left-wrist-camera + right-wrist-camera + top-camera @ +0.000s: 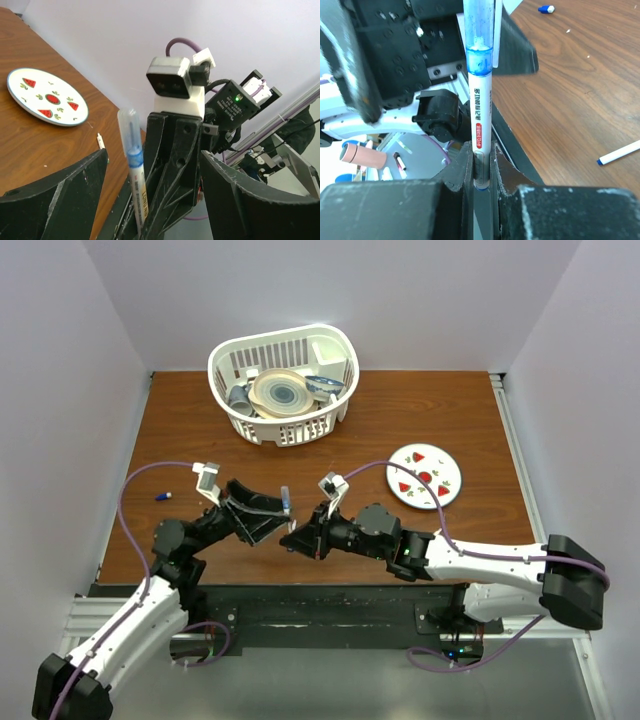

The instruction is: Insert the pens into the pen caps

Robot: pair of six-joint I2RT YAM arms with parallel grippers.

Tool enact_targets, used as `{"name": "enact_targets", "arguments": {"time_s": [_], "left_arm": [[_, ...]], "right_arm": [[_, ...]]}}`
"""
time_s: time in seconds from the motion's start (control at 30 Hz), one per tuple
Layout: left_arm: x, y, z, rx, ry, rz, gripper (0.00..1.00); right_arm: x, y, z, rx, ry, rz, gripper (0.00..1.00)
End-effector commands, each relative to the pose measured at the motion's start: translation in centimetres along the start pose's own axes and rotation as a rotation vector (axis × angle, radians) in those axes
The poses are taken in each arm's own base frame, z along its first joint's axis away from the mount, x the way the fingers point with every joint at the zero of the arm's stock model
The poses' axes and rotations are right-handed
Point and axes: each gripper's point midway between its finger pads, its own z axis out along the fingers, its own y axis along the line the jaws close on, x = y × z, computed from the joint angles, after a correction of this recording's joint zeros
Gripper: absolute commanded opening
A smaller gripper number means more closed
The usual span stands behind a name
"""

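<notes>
While right claw (482,167) clamps white-barrelled marker pen (480,107), left claw (154,155) gapes around translucent blue-banded plastic cap (130,130); cap wants straight axial push, barrel steady.

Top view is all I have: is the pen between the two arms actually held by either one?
Observer: Yes. The right wrist view shows the right jaws shut on the lower barrel of the pen, which sticks straight out from them.
Operator: And the left jaws?
Observer: In the left wrist view they stand wide open on either side of the pen's far end, touching nothing.
Operator: Is it capped?
Observer: A clear, blue-tinted cap covers that far end and looks pushed fully on.
</notes>
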Motion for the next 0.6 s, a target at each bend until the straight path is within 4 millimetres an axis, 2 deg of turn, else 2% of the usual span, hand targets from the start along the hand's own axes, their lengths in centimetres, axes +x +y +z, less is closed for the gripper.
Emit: {"name": "enact_targets", "arguments": {"time_s": [0.0, 0.13, 0.4, 0.5, 0.57], "left_arm": [[-1.9, -1.0, 1.0, -0.011, -0.01, 0.083, 0.79], [-3.1, -1.0, 1.7, -0.039, -0.012, 0.12, 0.75], [-4.0, -1.0, 2.3, -0.063, -0.017, 0.137, 0.66], [-4.1, -1.0, 2.3, -0.07, -0.018, 0.139, 0.57], [-4.1, -1.0, 2.4, -0.068, -0.011, 0.136, 0.37]], "right_arm": [[-1.1, 1.5, -0.5, -0.063, -0.037, -0.01, 0.0], [-0.7, 1.5, -0.6, -0.07, -0.023, -0.007, 0.0], [-0.5, 1.7, -0.8, -0.083, -0.014, -0.005, 0.0], [-0.4, 1.7, -0.8, -0.085, -0.01, -0.005, 0.0], [-0.4, 1.8, -0.8, -0.091, -0.01, -0.01, 0.0]]}}
